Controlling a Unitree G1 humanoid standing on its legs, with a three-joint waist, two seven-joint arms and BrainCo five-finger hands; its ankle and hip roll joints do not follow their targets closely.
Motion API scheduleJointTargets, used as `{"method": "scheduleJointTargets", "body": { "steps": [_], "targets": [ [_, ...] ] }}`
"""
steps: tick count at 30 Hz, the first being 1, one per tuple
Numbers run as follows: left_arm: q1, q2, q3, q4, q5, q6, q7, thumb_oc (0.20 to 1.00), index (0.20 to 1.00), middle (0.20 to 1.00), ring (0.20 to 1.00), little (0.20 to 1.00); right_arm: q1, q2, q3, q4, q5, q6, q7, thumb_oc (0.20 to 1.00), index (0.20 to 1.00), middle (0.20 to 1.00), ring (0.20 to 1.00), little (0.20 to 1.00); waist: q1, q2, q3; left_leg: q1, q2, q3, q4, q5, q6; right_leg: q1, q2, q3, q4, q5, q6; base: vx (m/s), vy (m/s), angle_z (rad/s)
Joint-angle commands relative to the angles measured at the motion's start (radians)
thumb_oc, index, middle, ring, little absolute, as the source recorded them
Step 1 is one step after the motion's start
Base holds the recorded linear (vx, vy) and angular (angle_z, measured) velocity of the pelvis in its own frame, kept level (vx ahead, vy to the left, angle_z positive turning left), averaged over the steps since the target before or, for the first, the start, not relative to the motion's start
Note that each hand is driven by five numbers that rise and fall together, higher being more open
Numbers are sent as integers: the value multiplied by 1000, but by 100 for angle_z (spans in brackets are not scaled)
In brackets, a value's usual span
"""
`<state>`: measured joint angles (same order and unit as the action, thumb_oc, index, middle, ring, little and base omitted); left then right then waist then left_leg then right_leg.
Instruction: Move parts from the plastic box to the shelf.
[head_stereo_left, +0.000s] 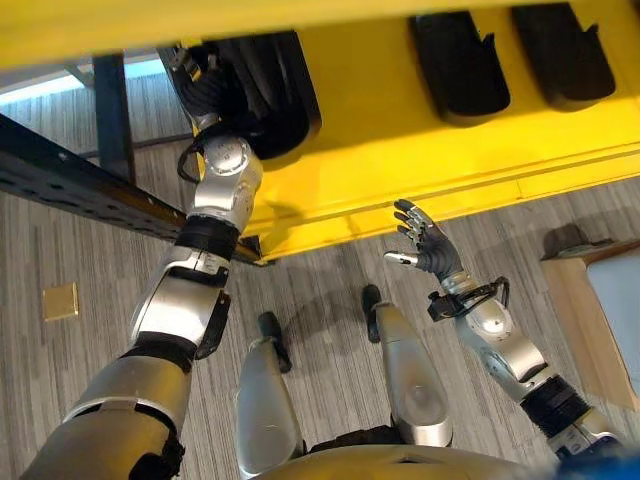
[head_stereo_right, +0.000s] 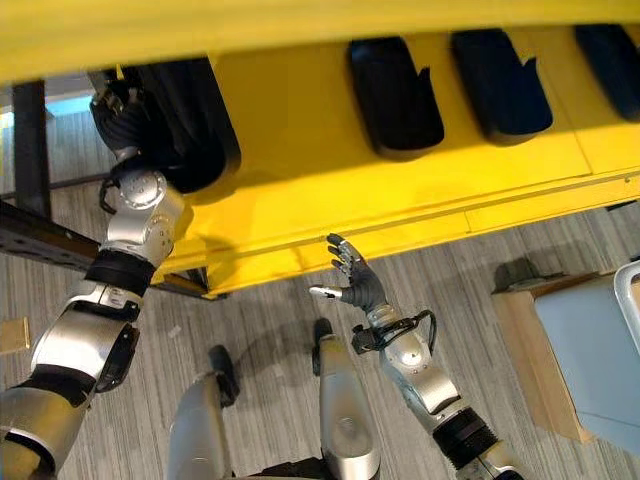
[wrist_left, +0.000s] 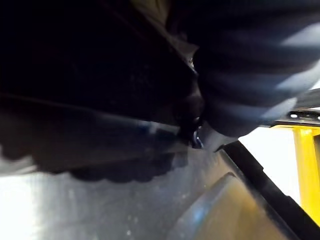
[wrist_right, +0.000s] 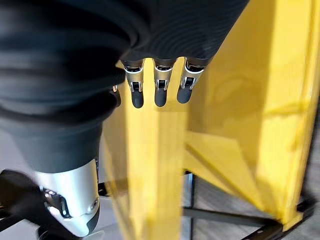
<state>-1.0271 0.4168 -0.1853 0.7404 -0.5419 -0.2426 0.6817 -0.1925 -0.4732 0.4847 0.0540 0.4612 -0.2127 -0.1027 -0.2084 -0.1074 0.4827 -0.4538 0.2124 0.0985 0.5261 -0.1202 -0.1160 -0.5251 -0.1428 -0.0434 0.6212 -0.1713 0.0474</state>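
Yellow shelf (head_stereo_left: 420, 150), black parts (head_stereo_right: 395, 95), right hand (head_stereo_left: 425, 245) spread

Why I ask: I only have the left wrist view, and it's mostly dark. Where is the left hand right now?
Observer: In the head views, the left hand is reaching up onto the yellow shelf, right against a big black moulded plastic part.
Operator: Is the right hand carrying anything?
Observer: No. The right hand is open and empty, beside the shelf's front edge.
Operator: Any other parts on the shelf?
Observer: Yes, more black moulded parts lie further along the shelf, towards the robot's right.
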Motion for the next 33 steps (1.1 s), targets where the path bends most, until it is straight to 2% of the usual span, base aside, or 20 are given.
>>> {"method": "scheduleJointTargets", "body": {
  "steps": [1,6,13,18,19,20,21,22,33],
  "targets": [
    [-92,46,-17,19,-19,-59,6,200,200,200,200,200,20,15,0,-69,31,-75,-14,1000,1000,1000,1000,1000,6,6,-99,6,62,-67,37,-30,-27,32,-92,35,-4,25,86,-75,-20,-1],
    [-128,52,-18,41,-33,-59,11,200,200,200,200,200,2,16,-1,-59,26,-82,-29,1000,1000,1000,1000,1000,5,8,-88,-71,58,-91,98,-50,-24,-39,-97,38,59,2,77,-34,-23,7],
    [-179,63,-23,93,-61,-54,9,200,200,200,200,200,-35,24,-5,-40,26,-94,-58,1000,1000,1000,1000,1000,4,13,-89,-125,57,-98,116,-53,-22,-105,-90,48,85,-7,72,6,-2,1],
    [-239,77,-49,178,-68,-17,-18,200,200,200,200,200,-26,18,-8,-36,21,-93,-56,1000,1000,1000,1000,1000,-7,16,-88,-161,51,-105,117,-50,-20,-138,-94,52,96,-13,69,36,-2,0],
    [-248,80,-52,190,-64,-11,-21,200,200,200,200,200,-24,17,-9,-34,20,-93,-55,1000,1000,1000,1000,1000,-9,18,-91,-152,53,-105,120,-75,-25,-130,-94,49,102,-36,74,30,-2,2],
    [-259,86,-59,201,-60,-6,-23,200,200,200,200,200,-21,16,-11,-34,22,-94,-53,1000,1000,1000,1000,1000,-10,17,-90,-164,51,-104,113,-48,-21,-145,-92,51,94,-12,69,18,-2,4],
    [-260,86,-60,202,-60,-6,-24,200,200,200,200,200,-21,17,-11,-34,22,-94,-53,1000,1000,1000,1000,1000,-9,17,-90,-165,51,-103,112,-48,-21,-145,-92,51,94,-11,69,20,1,5],
    [-267,84,-65,212,-58,0,-27,200,200,200,200,200,-21,16,-10,-33,22,-93,-52,1000,1000,1000,1000,1000,-11,18,-93,-156,54,-104,115,-72,-26,-137,-92,51,98,-32,73,112,4,2],
    [-337,80,-101,290,-59,34,-60,200,200,200,200,200,0,4,-20,-42,31,-93,-40,1000,1000,1000,1000,1000,-33,29,-95,-193,55,-94,103,-67,-29,-194,-84,73,99,-26,73,19,2,-2]
  ]
}}
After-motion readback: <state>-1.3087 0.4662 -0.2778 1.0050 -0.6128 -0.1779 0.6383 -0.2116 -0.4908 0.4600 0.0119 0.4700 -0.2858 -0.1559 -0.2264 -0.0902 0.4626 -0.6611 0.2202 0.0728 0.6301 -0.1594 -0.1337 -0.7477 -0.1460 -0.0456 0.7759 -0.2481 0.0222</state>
